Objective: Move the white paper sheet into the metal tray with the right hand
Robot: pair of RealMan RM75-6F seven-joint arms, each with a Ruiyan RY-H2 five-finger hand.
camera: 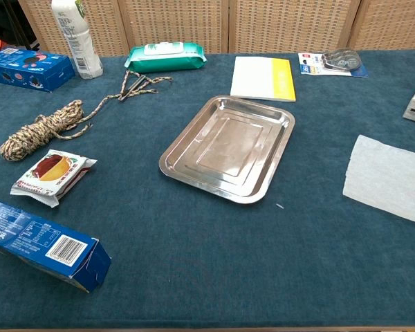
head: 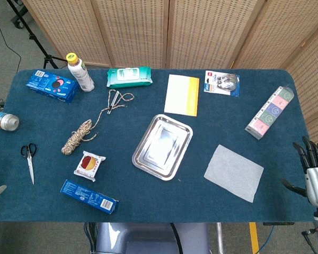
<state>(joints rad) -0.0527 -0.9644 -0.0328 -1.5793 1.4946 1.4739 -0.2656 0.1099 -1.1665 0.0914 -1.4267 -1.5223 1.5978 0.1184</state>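
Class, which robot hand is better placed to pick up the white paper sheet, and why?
The right robot hand: it hangs open at the table's right edge, close to the paper sheet. The left barely shows at the far left edge.

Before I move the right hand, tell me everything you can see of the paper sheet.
The paper sheet is thin, white, faintly textured and rectangular, lying flat and skewed on the blue table, right of the empty tray and apart from it. Nothing touches or covers it. The right hand is off the table's right edge, holding nothing.
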